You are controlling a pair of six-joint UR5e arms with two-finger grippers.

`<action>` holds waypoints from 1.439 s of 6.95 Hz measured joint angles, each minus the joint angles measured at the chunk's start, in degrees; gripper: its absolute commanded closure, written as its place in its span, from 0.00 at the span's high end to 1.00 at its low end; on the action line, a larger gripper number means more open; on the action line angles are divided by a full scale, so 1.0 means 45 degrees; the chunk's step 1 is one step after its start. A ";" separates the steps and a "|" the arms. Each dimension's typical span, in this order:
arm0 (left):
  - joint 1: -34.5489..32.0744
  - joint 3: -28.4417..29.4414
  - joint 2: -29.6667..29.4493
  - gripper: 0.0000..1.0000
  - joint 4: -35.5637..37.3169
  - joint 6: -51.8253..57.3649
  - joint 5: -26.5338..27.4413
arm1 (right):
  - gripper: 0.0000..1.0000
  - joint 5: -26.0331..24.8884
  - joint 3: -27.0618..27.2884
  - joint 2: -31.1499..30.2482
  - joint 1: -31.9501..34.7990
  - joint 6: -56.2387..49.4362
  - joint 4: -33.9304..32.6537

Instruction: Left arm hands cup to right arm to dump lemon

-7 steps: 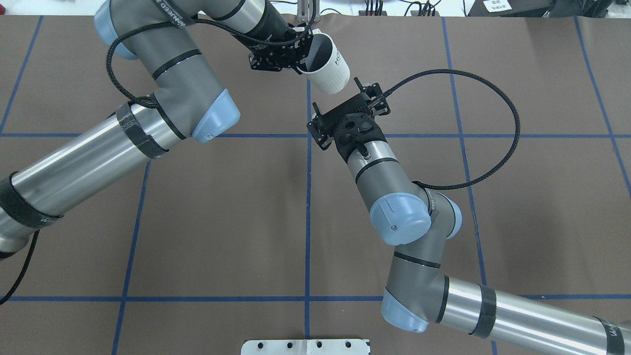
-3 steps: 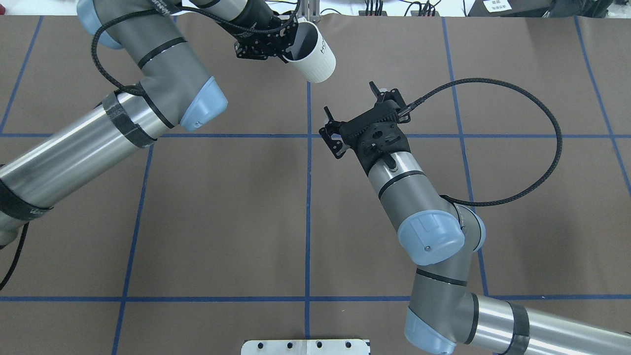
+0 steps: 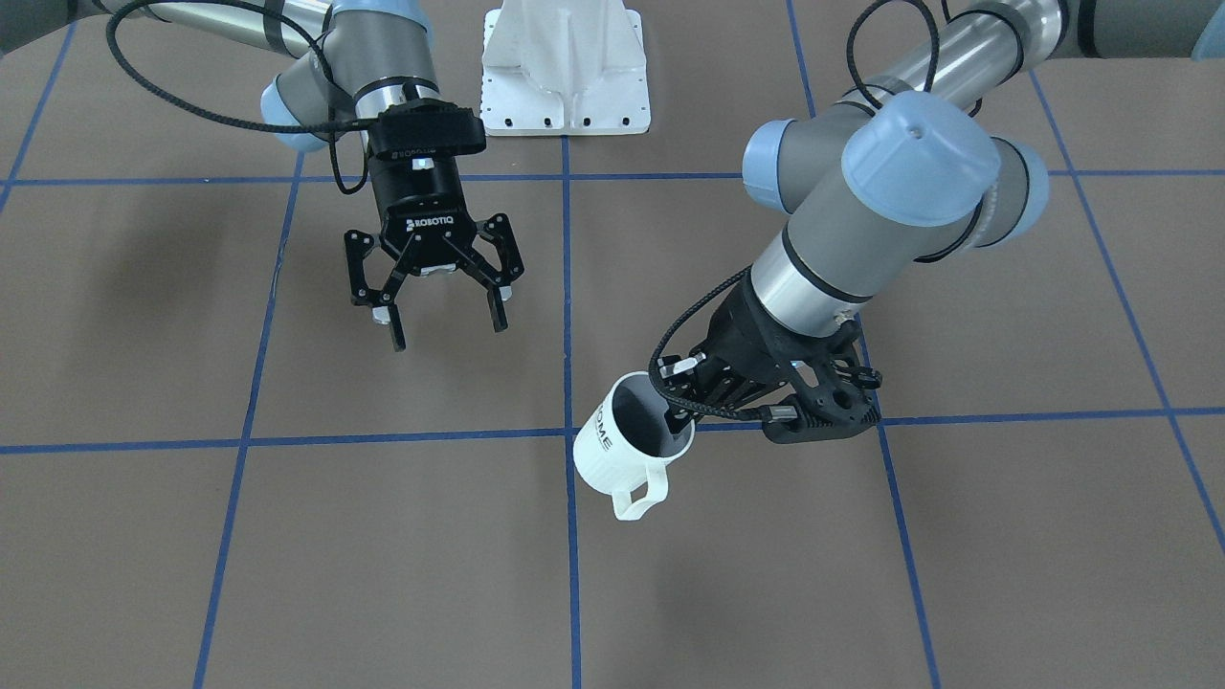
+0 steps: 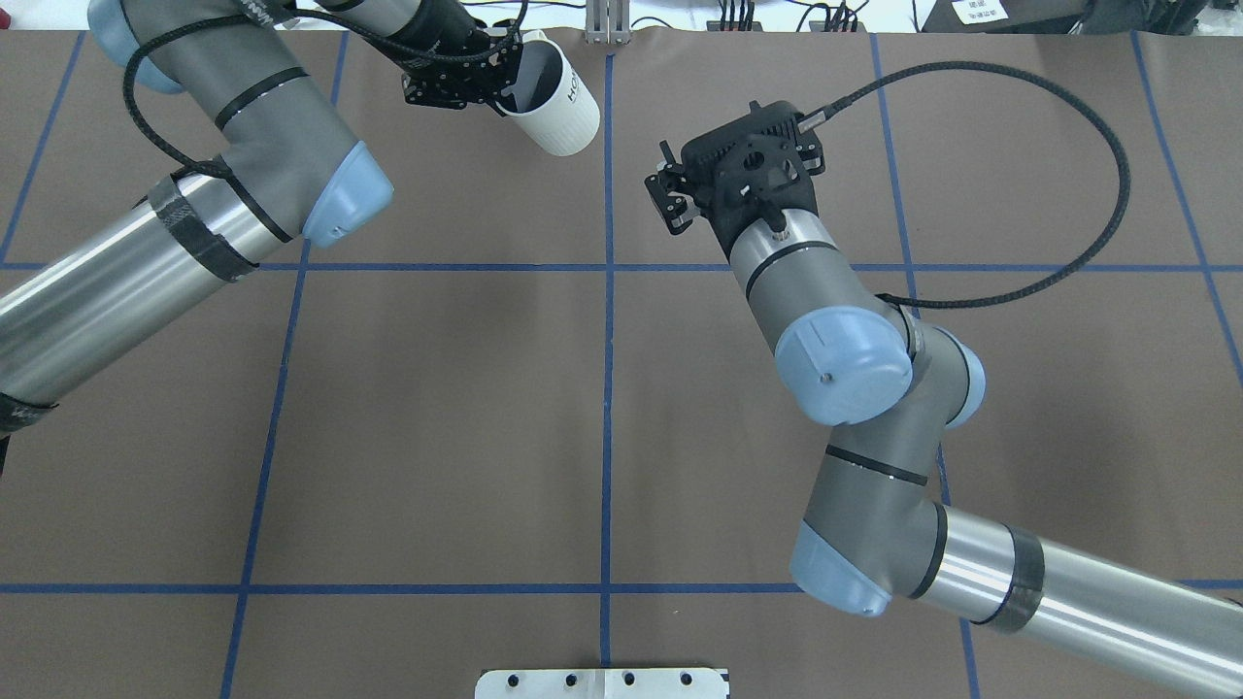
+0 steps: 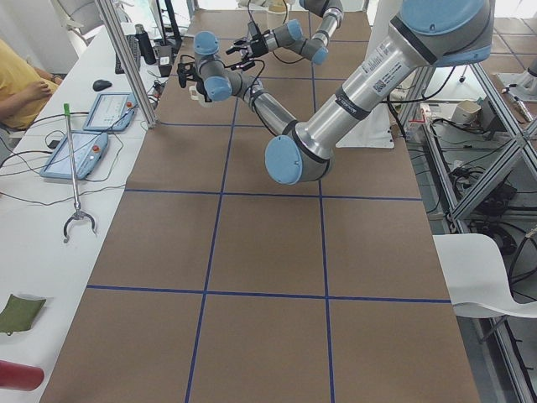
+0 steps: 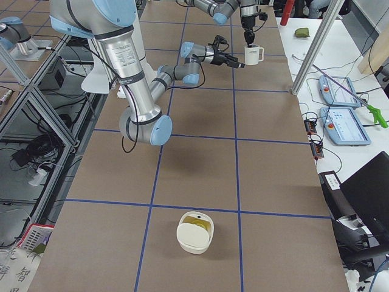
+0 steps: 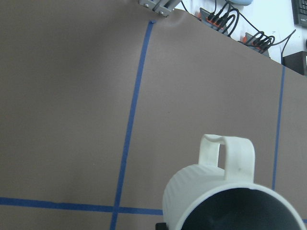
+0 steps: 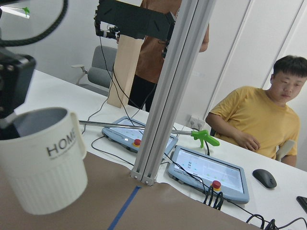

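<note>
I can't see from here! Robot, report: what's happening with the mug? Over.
Left fingers shut on cup rim, cup tilted. Right fingers open, apart from cup. Nothing between them.

Overhead faces front view — both share cup (image 4: pixel 561 121).

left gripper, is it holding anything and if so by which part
The left gripper holds the white cup by its rim, on the side away from the handle. The right gripper is open and holds nothing.
</note>
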 measured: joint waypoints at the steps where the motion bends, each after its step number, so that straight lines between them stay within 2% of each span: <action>1: -0.0121 -0.0173 0.0237 0.00 0.0000 0.0099 -0.0018 | 0.98 0.1448 0.0071 0.0131 0.0891 0.0701 -0.1139; 2: -0.0196 -0.0539 0.0678 0.00 0.0009 0.0370 -0.0031 | 0.98 0.3377 0.0106 0.0155 0.1923 0.1436 -0.2003; 3: -0.0316 -0.1183 0.1506 0.00 0.0027 0.0924 -0.0069 | 0.98 0.5859 0.0113 0.0125 0.3147 0.1944 -0.2766; 6: -0.1000 -0.2928 0.4229 0.00 0.0052 0.2934 -0.0249 | 0.98 1.2312 0.0034 0.0031 0.6702 0.1868 -0.5558; 7: -0.1259 -0.3394 0.5357 0.00 0.0053 0.4025 -0.0260 | 0.98 1.3586 -0.0019 -0.0061 0.7475 0.1563 -0.5903; 10: -0.1888 -0.4017 0.8541 0.00 -0.0079 0.7761 -0.0233 | 0.99 1.5191 -0.0095 -0.0955 0.8584 0.0545 -0.6233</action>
